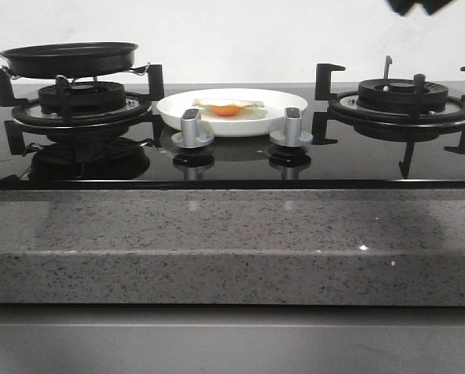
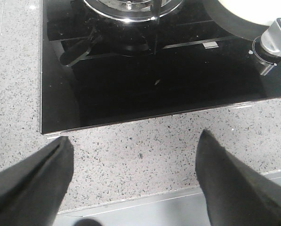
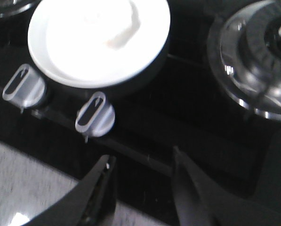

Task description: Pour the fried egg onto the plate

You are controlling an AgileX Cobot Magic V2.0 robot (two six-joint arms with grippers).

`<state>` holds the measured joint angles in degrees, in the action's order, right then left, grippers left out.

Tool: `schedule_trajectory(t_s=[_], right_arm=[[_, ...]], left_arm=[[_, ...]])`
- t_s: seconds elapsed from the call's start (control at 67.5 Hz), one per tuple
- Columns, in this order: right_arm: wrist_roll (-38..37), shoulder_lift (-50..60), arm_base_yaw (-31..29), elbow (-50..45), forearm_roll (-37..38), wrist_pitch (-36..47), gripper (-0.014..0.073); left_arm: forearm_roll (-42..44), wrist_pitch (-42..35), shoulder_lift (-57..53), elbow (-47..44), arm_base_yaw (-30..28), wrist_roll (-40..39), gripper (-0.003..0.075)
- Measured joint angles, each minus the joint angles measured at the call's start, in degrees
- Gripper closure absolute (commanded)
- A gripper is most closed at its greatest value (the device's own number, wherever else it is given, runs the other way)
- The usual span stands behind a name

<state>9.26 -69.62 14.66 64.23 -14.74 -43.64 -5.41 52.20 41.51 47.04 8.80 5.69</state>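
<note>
1. Fried egg lies on the white plate, yolk up, near the plate's centre. In the right wrist view the egg is washed out but visible on the plate.
2. Plate sits on the black glass hob between the two burners, just behind the two silver knobs.
3. Frying pan rests on the left burner's grate, at 9 o'clock from the plate. No egg is visible in it from this low angle.
4. Left gripper: fingers spread wide, holding nothing, over the granite bench edge.
5. Right gripper: fingers apart, empty, above the hob front near the knobs.
6. Judgement: pour step looks done; what's left is keeping both arms clear of the pan handle and knobs.
</note>
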Motion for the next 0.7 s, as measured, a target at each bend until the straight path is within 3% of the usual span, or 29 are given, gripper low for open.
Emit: schedule_trajectory(t_s=[0.459,0.578,0.696], right_arm=[[0.0,29.1,0.0,-23.3,0.5,-0.7,0.0274],[0.0,33.6,0.0,-26.1,0.5,-0.7,0.0302],[0.0,35.7,0.0,-27.8,0.5,-1.0,0.044]], left_arm=[[0.0,-0.1,0.0,0.0,0.0,0.0,0.0197],[0.0,-0.1,0.0,0.0,0.0,-0.1,0.0292],[0.0,-0.1,0.0,0.0,0.0,-0.1,0.043]])
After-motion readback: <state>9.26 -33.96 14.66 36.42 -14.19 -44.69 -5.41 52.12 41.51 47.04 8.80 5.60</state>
